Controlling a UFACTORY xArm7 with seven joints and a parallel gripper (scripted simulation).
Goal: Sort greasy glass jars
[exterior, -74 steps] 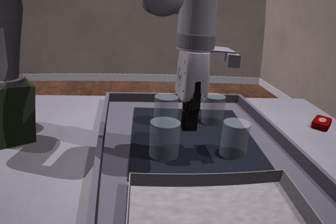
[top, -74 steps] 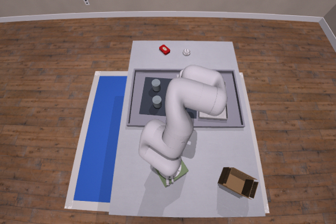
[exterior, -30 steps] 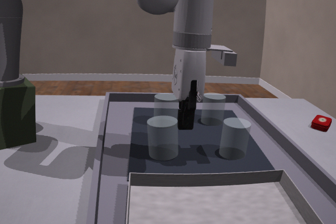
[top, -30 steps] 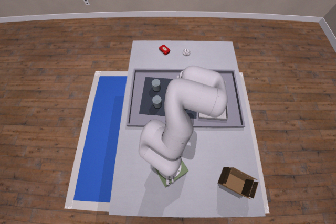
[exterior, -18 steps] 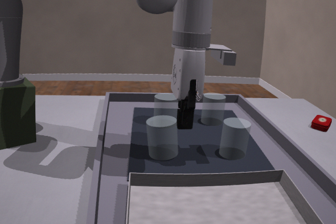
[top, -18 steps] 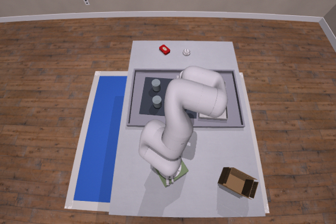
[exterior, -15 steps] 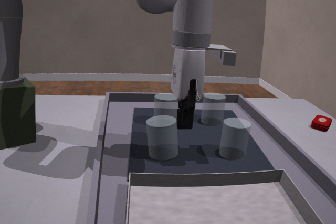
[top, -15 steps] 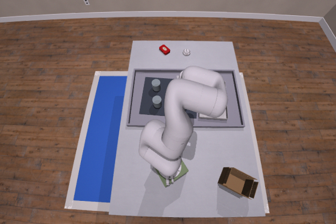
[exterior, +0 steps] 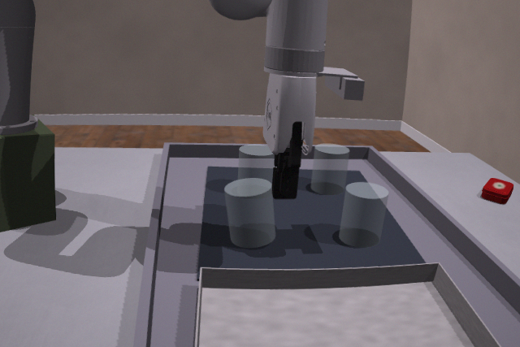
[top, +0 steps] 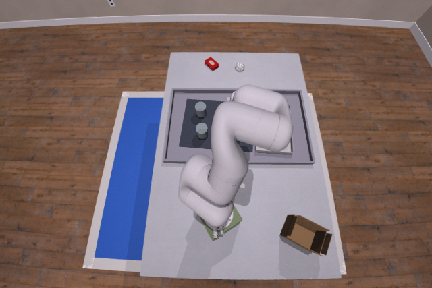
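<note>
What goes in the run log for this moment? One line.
gripper: shut, empty | position: low between jars | jars on mat: four | tray: no jars
</note>
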